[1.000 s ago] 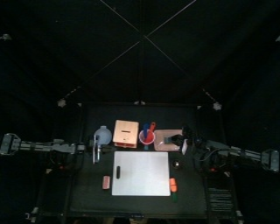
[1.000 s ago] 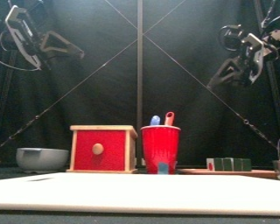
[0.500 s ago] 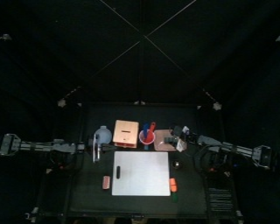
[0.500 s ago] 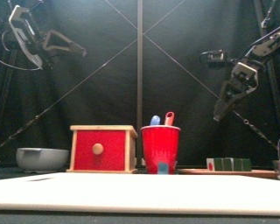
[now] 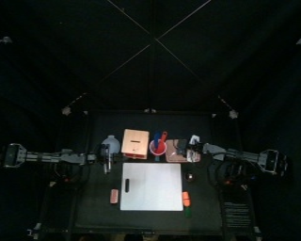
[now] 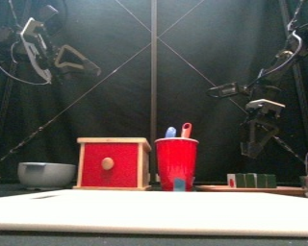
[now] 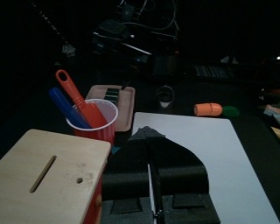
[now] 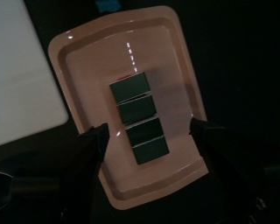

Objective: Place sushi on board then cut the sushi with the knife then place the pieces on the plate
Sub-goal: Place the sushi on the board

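1. The toy sushi roll of four dark green blocks (image 8: 136,112) lies in a row along the middle of the flat pink tray (image 8: 78,79). It has not been lifted and no piece is on the board.
2. The pink tray sits at the 1 o'clock corner of the flat white cutting board (image 5: 153,186), just beyond the board's back edge.
3. The right gripper (image 8: 146,129) hangs above the tray, clear of it in the front view. Its fingers are spread wide, one on each side of the roll's row, and grip nothing.
4. The left gripper (image 7: 150,136) is raised over the table's 9 o'clock side. Its fingers are pressed together to a thin slit and are empty.
5. The red plastic cup (image 6: 176,163) stands at 12 o'clock from the board. A blue toy knife (image 7: 63,103) and a red toy knife (image 7: 66,87) stand in it.
6. The pale wooden box with a red drawer front (image 6: 115,163) is at 11 o'clock, just beside the cup.
7. The blue-grey bowl (image 6: 46,174) sits at 9 o'clock from the box.
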`<state>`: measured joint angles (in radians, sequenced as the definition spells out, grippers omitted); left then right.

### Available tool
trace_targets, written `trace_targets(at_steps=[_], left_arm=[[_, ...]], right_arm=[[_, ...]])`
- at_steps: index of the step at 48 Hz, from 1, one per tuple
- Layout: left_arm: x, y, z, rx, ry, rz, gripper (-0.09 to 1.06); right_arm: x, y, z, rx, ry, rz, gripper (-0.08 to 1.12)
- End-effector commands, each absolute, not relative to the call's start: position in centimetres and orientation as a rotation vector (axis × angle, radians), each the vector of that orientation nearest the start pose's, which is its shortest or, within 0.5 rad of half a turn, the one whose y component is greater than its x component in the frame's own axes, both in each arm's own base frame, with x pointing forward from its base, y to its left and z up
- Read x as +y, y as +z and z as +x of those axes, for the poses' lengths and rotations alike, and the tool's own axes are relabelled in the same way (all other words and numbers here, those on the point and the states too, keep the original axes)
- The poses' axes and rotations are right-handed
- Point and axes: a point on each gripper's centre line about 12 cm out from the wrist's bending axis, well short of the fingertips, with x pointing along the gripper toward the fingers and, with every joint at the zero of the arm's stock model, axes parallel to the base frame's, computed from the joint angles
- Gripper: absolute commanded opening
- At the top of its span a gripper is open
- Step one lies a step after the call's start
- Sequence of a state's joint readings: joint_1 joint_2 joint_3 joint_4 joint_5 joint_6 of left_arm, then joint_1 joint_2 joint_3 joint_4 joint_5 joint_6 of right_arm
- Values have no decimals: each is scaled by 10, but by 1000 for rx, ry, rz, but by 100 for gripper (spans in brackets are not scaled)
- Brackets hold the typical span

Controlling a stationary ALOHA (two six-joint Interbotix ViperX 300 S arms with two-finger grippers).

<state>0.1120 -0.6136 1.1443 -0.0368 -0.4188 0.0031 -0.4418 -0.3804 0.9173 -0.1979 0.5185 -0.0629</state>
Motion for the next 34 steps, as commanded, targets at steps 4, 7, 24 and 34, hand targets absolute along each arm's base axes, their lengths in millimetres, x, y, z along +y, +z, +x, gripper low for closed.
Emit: trace_targets(at_steps=[4, 7, 24, 34], left_arm=[[32, 253, 255, 75, 134, -31, -2], [32, 253, 255, 75, 133, -33, -2], [30, 251, 255, 78, 127, -39, -2], [30, 251, 255, 81, 128, -40, -2]], right_arm=[[-130, 173, 239, 1109, -320, 0, 101], [-134, 170, 240, 1122, -300, 9, 101], [-156, 147, 242, 1173, -214, 49, 101], [-157, 130, 243, 1213, -196, 70, 101]])
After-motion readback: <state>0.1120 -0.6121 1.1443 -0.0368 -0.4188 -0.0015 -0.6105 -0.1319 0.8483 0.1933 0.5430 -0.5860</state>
